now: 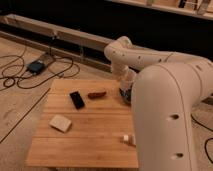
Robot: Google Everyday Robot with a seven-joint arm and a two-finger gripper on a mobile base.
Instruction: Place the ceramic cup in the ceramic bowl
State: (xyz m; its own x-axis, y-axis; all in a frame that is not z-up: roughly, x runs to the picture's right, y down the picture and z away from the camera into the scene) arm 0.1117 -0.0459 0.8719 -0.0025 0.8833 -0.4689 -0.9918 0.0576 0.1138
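My white arm bends at its elbow (120,50) and reaches down to the back right of the wooden table (90,142). The gripper (125,89) is at the arm's lower end, right over the ceramic bowl (123,96). Only a dark sliver of the bowl shows beside the arm. The ceramic cup is not visible; it may be hidden by the arm.
A flat black rectangle (76,99) and a brown oblong thing (96,94) lie at the table's back middle. A pale block (60,122) lies front left. A small white bottle (128,139) lies front right against my large white body (170,115). Cables and a blue device (36,66) are on the floor at left.
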